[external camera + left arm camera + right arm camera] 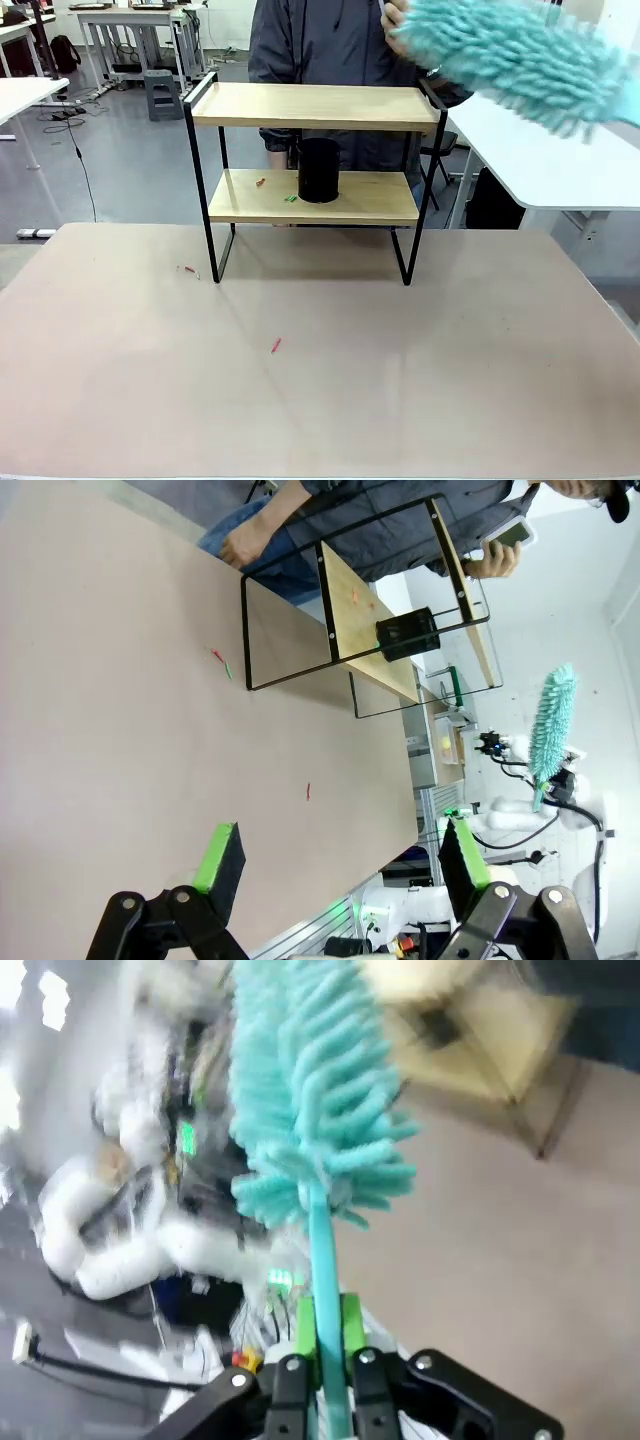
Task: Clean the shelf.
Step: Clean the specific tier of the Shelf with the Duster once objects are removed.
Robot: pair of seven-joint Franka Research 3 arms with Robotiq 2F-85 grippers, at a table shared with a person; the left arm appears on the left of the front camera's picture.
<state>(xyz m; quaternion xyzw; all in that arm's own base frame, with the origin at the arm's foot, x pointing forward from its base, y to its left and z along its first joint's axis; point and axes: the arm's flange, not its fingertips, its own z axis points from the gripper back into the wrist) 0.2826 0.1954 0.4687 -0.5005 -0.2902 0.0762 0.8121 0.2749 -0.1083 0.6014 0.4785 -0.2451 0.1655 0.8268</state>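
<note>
step: duster (520, 55) up in the air, far right of shelf (315, 105), no contact w/ boards | R gripper (325, 1322) clamped on duster handle; L gripper (340, 855) jaws wide, holding nothing | shelf at far-centre of table (320, 400) | next: prob. bring head down onto top board, mind black cup (319, 170) on lower one

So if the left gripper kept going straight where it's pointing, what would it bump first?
Probably the bare beige tabletop, just short of the black-framed wooden shelf, though depth is hard to judge.
</note>
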